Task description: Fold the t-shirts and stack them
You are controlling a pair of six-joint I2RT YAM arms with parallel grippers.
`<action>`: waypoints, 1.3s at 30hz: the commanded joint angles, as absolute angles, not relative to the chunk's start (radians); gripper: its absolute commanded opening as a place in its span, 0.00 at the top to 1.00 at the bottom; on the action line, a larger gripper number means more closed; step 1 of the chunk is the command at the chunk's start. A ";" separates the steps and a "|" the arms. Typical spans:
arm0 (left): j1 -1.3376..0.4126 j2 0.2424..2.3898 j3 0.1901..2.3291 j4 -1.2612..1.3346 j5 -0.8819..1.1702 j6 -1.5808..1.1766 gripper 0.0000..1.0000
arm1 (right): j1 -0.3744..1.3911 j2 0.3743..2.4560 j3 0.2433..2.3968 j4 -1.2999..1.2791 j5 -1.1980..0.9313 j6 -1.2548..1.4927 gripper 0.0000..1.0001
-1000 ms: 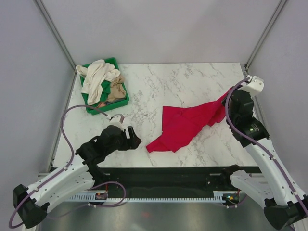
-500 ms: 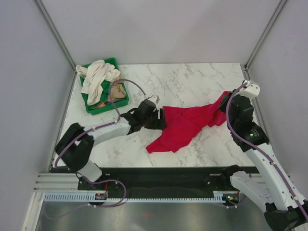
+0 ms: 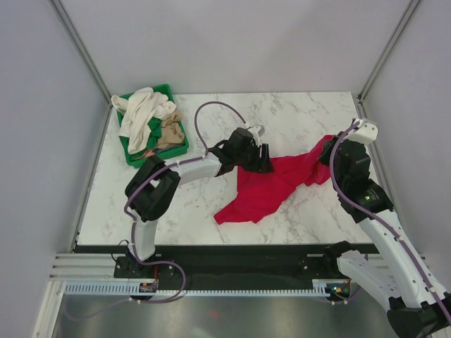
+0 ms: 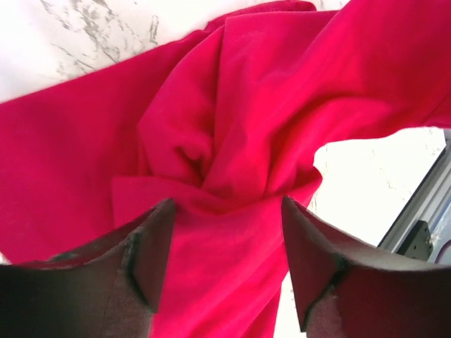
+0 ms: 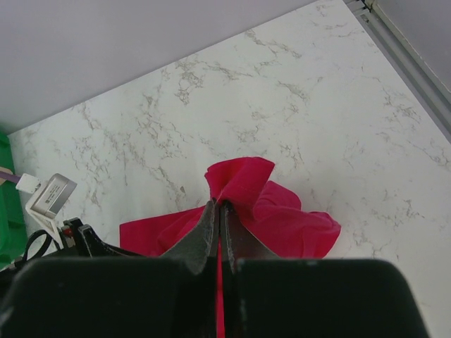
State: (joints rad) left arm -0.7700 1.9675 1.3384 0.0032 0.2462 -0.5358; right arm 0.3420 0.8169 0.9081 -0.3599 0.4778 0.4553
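L end effector [image 4: 227, 211]: jaws wide, nothing held, nose-down over a twisted bunch in the red t-shirt [image 4: 246, 105]. Cloth sits directly under and ahead of the tips. Top view puts it at the shirt's upper-left edge.

R end effector [image 5: 217, 211]: pinched tight on a fold at the shirt's far-right end. That end is prob. lifted well up off the desk [image 3: 282, 113], hard to tell from above.

Shirt's long axis runs diag. from the R grip down to a loose tail at near-left. L is the arm nearer the free part, and the tail lies robot-side of its tips.

My read: L closes on the bunch, or shifts toward the tail, so both arms can spread it flat.

Other t-shirts, cream [image 3: 141, 113] and tan [image 3: 169, 132], are heaped in the green tray [image 3: 158, 156] far-left, well apart.
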 commanded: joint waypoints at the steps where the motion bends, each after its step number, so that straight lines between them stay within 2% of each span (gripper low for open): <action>1: -0.782 2.014 1.399 0.015 0.307 -0.518 0.38 | 0.337 0.810 0.900 -0.347 0.480 0.442 1.00; 2: -0.782 2.025 1.408 0.014 0.308 -0.525 0.52 | 0.337 0.810 0.900 -0.347 0.482 0.442 1.00; 3: -0.782 2.029 1.413 0.006 0.311 -0.526 0.61 | 0.336 0.814 0.899 -0.347 0.482 0.440 1.00; 5: -0.784 2.023 1.416 0.002 0.313 -0.528 0.75 | 0.337 0.816 0.897 -0.348 0.489 0.439 1.00; 7: -0.784 2.008 1.410 -0.035 0.310 -0.526 0.81 | 0.337 0.816 0.894 -0.347 0.492 0.437 1.00; 8: -0.784 1.996 1.404 -0.046 0.302 -0.523 0.98 | 0.337 0.816 0.894 -0.347 0.494 0.437 1.00; 18: -0.795 1.608 1.387 -0.342 0.040 -0.459 0.98 | 0.334 0.896 0.991 -0.338 0.560 0.433 1.00; 27: -0.827 1.200 1.459 -0.613 -0.173 -0.353 0.97 | 0.318 1.080 1.362 -0.339 0.600 0.413 1.00; 28: -0.830 1.175 1.456 -0.641 -0.202 -0.345 0.95 | 0.318 1.084 1.382 -0.339 0.597 0.411 1.00; 33: -0.831 1.062 1.349 -0.702 -0.361 -0.302 0.72 | 0.318 1.092 1.433 -0.322 0.595 0.396 1.00; 37: -0.831 1.026 1.218 -0.724 -0.387 -0.376 0.51 | 0.316 1.083 1.425 -0.322 0.637 0.365 1.00; 39: -0.831 1.013 1.148 -0.721 -0.379 -0.406 0.45 | 0.318 1.074 1.417 -0.324 0.640 0.354 1.00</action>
